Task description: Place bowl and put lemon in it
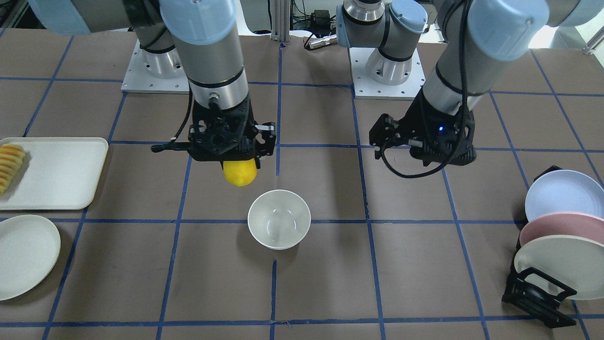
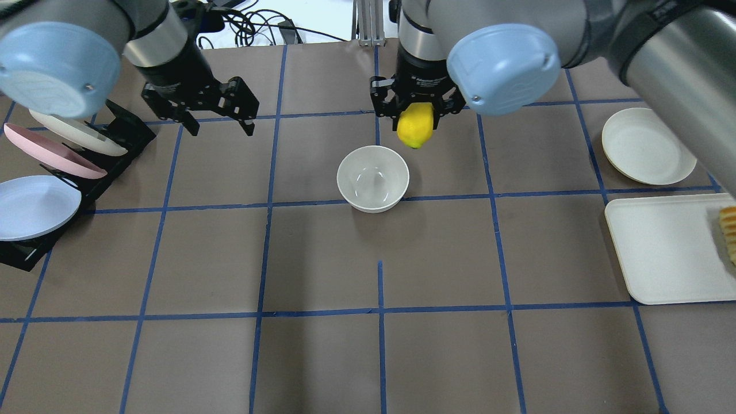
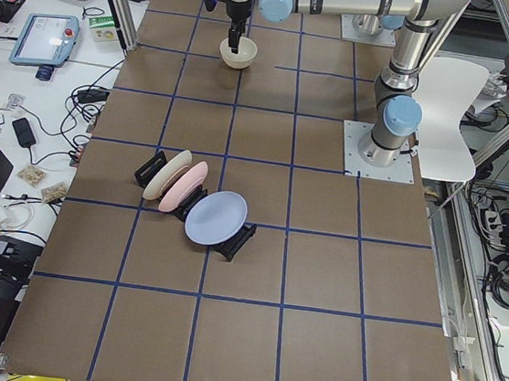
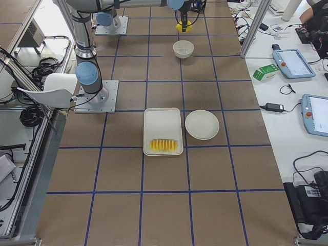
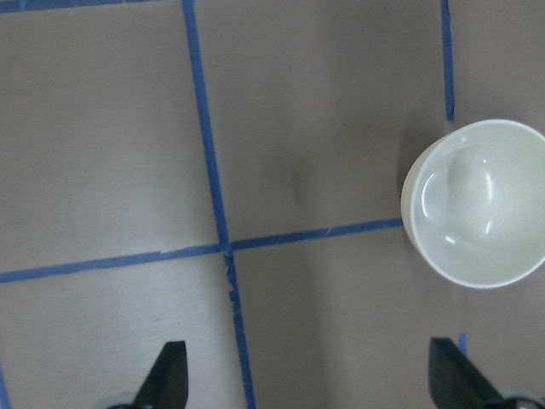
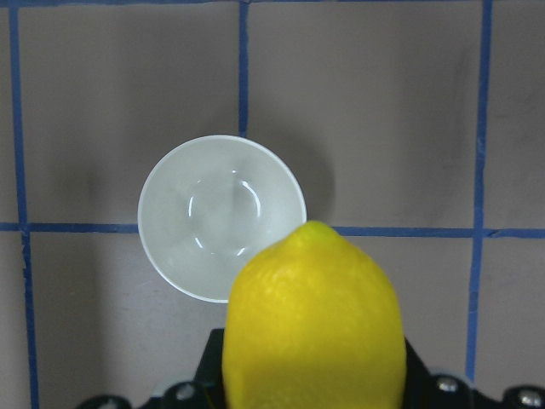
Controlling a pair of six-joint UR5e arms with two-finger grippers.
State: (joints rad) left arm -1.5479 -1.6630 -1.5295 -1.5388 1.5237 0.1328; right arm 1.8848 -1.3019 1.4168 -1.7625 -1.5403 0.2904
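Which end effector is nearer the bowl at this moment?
Right. The right end effector, holding the lemon, hangs raised close by the bowl's rim; the open left end effector is farther off, on the robot's left.

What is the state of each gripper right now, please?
Left gripper: open, holding nothing.
Right gripper: shut on the lemon.

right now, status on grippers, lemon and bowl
Right gripper shut on lemon, aloft, not yet over bowl. Left gripper open, empty. Bowl upright, empty; nothing between them.
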